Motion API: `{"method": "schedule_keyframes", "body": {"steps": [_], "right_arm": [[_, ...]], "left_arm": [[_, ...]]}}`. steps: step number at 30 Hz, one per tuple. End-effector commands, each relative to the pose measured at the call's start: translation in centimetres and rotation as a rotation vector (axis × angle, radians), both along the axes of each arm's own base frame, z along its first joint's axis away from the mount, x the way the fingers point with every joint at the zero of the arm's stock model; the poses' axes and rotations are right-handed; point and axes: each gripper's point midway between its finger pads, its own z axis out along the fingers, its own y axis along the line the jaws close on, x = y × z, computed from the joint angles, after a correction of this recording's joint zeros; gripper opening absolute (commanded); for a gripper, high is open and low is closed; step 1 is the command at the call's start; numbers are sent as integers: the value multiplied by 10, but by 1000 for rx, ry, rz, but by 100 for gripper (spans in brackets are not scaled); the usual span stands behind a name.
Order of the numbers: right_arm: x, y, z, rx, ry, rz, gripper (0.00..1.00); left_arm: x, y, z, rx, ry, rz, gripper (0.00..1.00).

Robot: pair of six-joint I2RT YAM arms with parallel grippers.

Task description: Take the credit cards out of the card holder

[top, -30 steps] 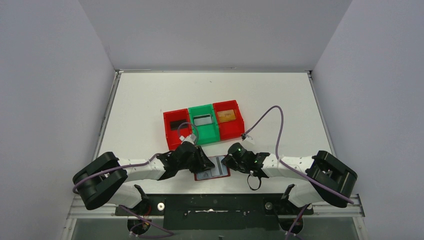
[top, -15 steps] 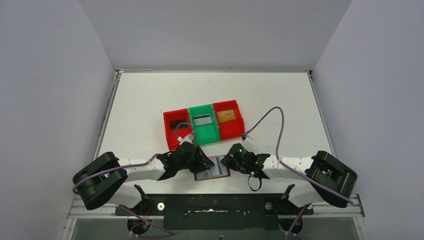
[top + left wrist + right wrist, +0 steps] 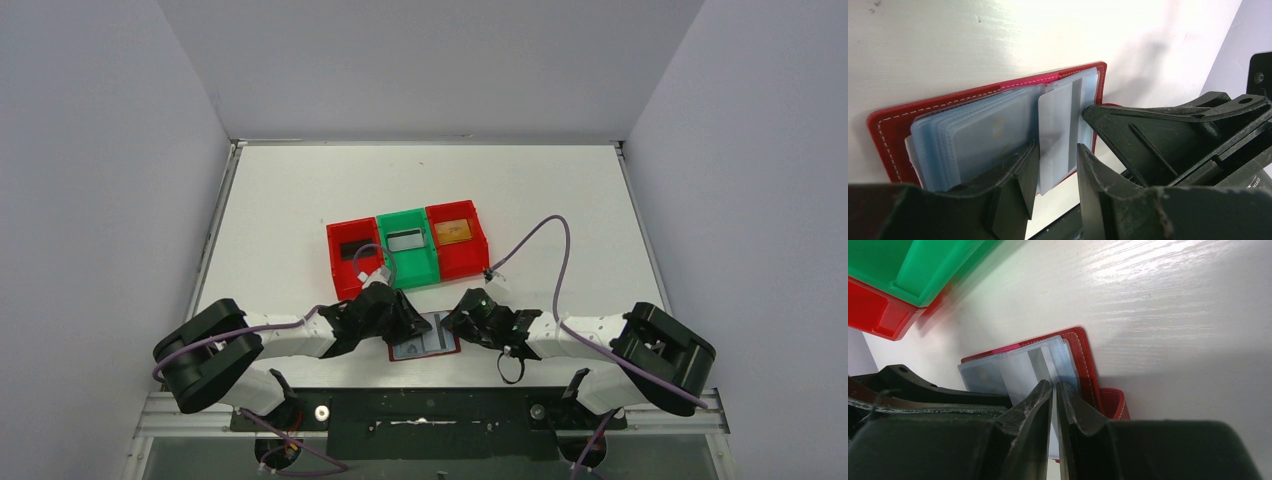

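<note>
Left claw (image 3: 1057, 167): jaws partly apart, astride a raised clear sleeve of the card holder (image 3: 888, 130); whether they squeeze it cannot be told.
Right claw (image 3: 1054, 395): closed to a thin slit, pinching the edge of the grey card (image 3: 1060, 125) that sits in that sleeve.
Holder's place: open and flat on the counter (image 3: 973, 40) at its near edge, between the two claws, with its red snap tab (image 3: 1113, 402) sticking out on the right claw's side.
Bins: left red bin (image 3: 336, 262), green bin (image 3: 415, 268) and right red bin (image 3: 470, 262) touch in a row just behind the holder.
Bin contents: black card (image 3: 354, 250) in the left red bin, silver card (image 3: 405, 241) in the green bin, gold card (image 3: 453, 232) in the right red bin.
</note>
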Motion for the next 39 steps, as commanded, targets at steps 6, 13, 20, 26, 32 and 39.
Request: {"method": "schedule_keyframes", "body": {"steps": [6,13,20,26,32,39], "right_arm": [[-19,-14,-20,-39,70,23,13],[-19,-17,-21,-35,74,7,12],[-17,-16,-19,-28,69,3,12],[-19,-20,-20,-34,68,-6,12],[-17,-22,-18,-38,64,-16,12],[-15,-22,-17,-48,54,-13,12]], "left_arm": [[0,-4,3,-12,-58,-49,28],[-3,-12,8,-60,-64,-86,19],[-3,-19,16,-98,-83,-110,7],[-7,-11,15,-89,-73,-95,0],[-11,3,10,-36,-51,-98,0],[-11,13,8,18,-49,-93,0]]}}
